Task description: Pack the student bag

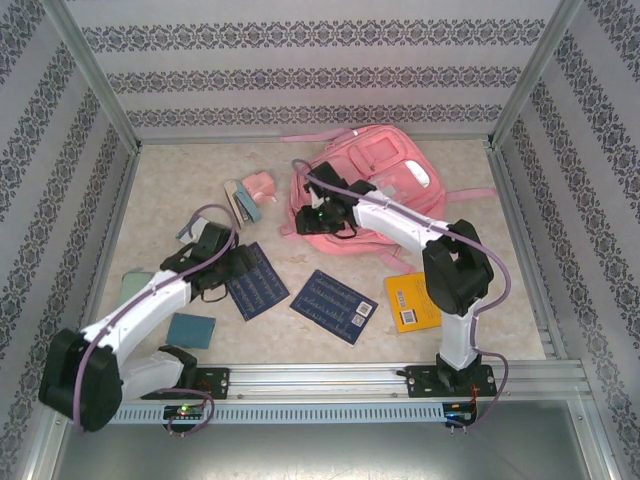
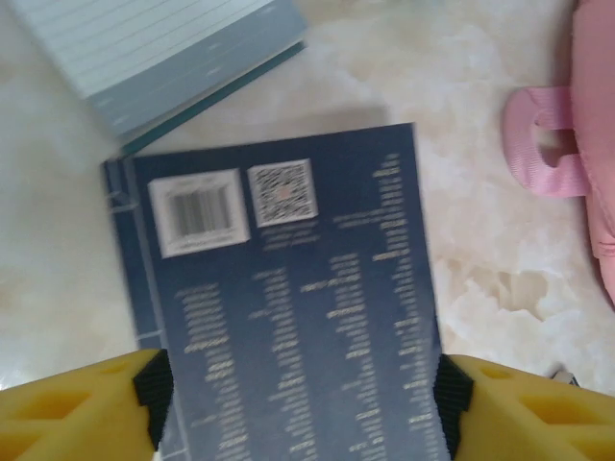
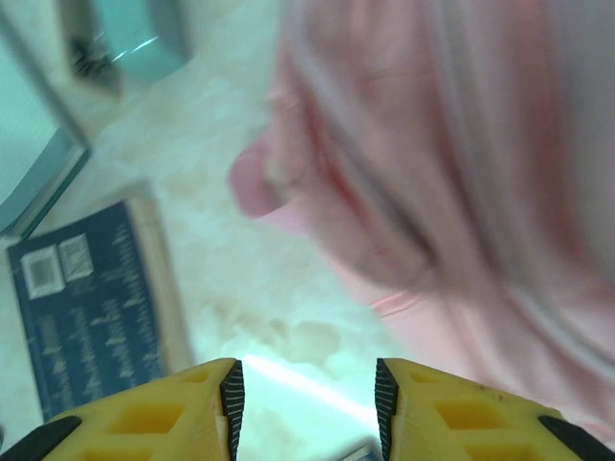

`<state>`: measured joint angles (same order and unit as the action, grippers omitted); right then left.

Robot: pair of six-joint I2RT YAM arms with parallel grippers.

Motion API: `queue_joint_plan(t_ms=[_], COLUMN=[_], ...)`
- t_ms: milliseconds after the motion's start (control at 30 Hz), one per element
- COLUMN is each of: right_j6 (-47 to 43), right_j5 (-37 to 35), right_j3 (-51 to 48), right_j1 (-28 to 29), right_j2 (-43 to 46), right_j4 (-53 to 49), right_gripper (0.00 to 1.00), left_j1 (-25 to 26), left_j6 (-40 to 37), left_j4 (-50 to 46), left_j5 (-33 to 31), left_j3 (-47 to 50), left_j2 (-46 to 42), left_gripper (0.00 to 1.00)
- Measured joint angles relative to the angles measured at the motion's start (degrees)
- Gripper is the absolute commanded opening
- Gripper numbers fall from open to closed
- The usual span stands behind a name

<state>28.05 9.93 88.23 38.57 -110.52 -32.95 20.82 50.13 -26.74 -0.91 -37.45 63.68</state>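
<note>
Straddling a blue book (image 2: pixel 288 307), my left hand (image 2: pixel 300 394) stands wide open, with one black pad (image 2: pixel 154 389) at each long edge of it. I cannot tell whether the pads press on those edges. The book lies on the worktop (image 1: pixel 480 260), barcode side up. Just past its far end lies a teal notebook (image 2: pixel 163 58) with lined pages. Off to the right is a pink strap (image 2: pixel 543 139) of the bag (image 1: pixel 385 190).

My right hand (image 3: pixel 307 394) is partly open and has hold of nothing; pale worktop shows through the gap between its fingers. It hangs at the bag's near left edge, with blurred pink fabric close on its right side and the blue book further off to its left.

The bag lies flat at the far middle of the worktop, front up, one strap trailing out to the right. A small pink box (image 1: pixel 260 184) sits just left of it. Nearer me, a second book (image 1: pixel 335 305), also blue, lies between my two arms. A yellow book (image 1: pixel 412 302) lies beside my right arm, and a teal pad (image 1: pixel 190 330) lies beside my left arm.
</note>
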Motion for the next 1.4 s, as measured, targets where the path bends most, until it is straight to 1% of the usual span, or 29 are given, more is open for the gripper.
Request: queue_joint_plan(t_ms=[67,167,300,400,567,700,800,1000,1133,1267,1400], right_j6=[0.00,0.07,0.09,0.26,0.74,1.09,1.40,1.60,1.62,1.75,1.79], right_j5=[0.02,0.66,1.73,2.16,2.60,2.93,3.32,3.87,4.33,4.31,4.55], right_j3=[-1.16,-2.38,-2.38,-2.38,-2.38,-1.92,-1.60,-1.33,-1.07,-1.07,-1.07], right_j1=[2.62,6.16,9.70,10.84,11.06,11.06,11.10,11.21,11.28,11.58,11.54], right_j2=[0.11,-0.83,-4.17,-6.91,-10.34,-11.28,-11.78,-11.96,-12.15,-12.17,-12.17], right_j4=[1.09,2.71,4.33,4.98,5.53,5.86,6.27,6.45,6.51,6.75,6.75], right_gripper=[0.46,0.46,0.45,0.43,0.33,0.22,0.18,0.16,0.15,0.13,0.13], left_j1=[-1.27,-3.10,-3.32,-3.50,-4.07,-4.35,-4.63,-5.57,-5.95,-6.12,-6.32], left_j6=[1.42,2.95,4.33,4.63,5.27,5.51,5.81,6.34,6.86,7.82,8.02], left_j4=[0.11,1.44,2.80,4.85,9.44,10.97,11.74,13.55,15.17,20.02,20.28], left_j5=[0.76,2.75,4.37,5.62,8.39,9.44,9.75,11.15,11.45,13.38,13.73], left_j3=[3.23,7.80,11.23,12.61,14.29,14.43,14.91,16.22,17.33,18.62,18.82], left_j2=[-3.19,-5.75,-6.08,-6.03,-3.39,-1.38,-1.14,-1.18,-1.77,-1.73,-2.64], left_gripper=[0.77,0.77,0.73,0.71,0.68,0.66,0.64,0.63,0.60,0.60,0.61])
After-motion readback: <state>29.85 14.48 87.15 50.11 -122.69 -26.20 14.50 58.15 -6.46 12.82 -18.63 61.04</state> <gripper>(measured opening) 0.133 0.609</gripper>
